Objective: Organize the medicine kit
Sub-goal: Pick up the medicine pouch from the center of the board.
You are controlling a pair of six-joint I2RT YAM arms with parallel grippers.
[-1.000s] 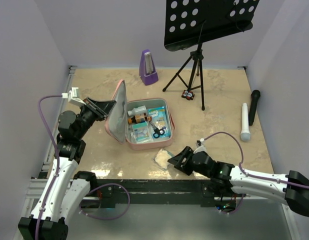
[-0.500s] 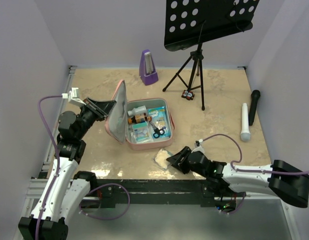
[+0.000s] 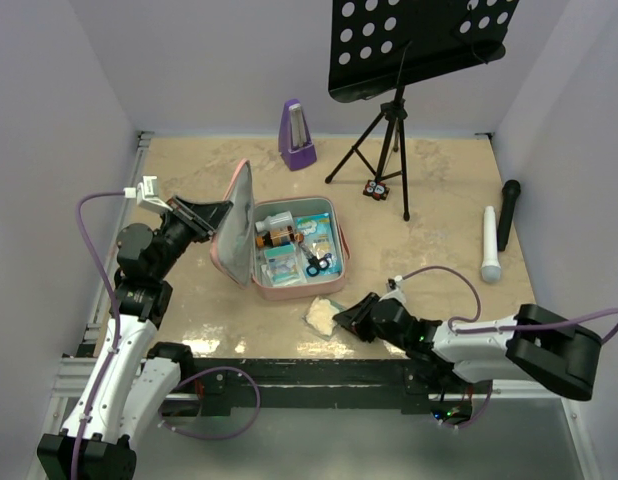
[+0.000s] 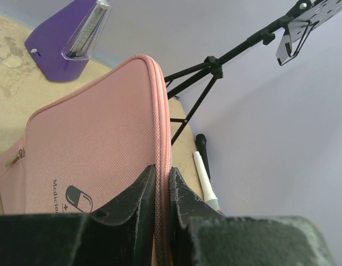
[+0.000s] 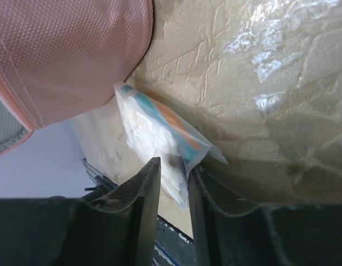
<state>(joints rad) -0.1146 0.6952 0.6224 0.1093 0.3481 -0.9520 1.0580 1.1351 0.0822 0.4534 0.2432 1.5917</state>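
Note:
The pink medicine kit (image 3: 294,292) lies open left of centre, with several packets, a bottle and scissors in its grey tray. Its lid (image 3: 236,225) stands nearly upright. My left gripper (image 3: 217,212) is shut on the lid's zipped edge (image 4: 159,111), one finger on each side. A clear packet (image 3: 322,316) with white contents lies on the table just in front of the kit. My right gripper (image 3: 341,320) is low at the packet's right end. In the right wrist view the packet (image 5: 154,124) reaches between the fingers of the right gripper (image 5: 174,163), which stand narrowly open around it.
A purple metronome (image 3: 296,135) stands at the back. A black music stand tripod (image 3: 389,140) is at back right, with a small object (image 3: 376,189) by its feet. A white microphone (image 3: 491,243) and a black one (image 3: 508,212) lie at right. The table's front edge is close in front of the packet.
My right gripper has slid left along the front edge onto the packet's end, and its jaws have narrowed. The left arm and the lid have not moved.

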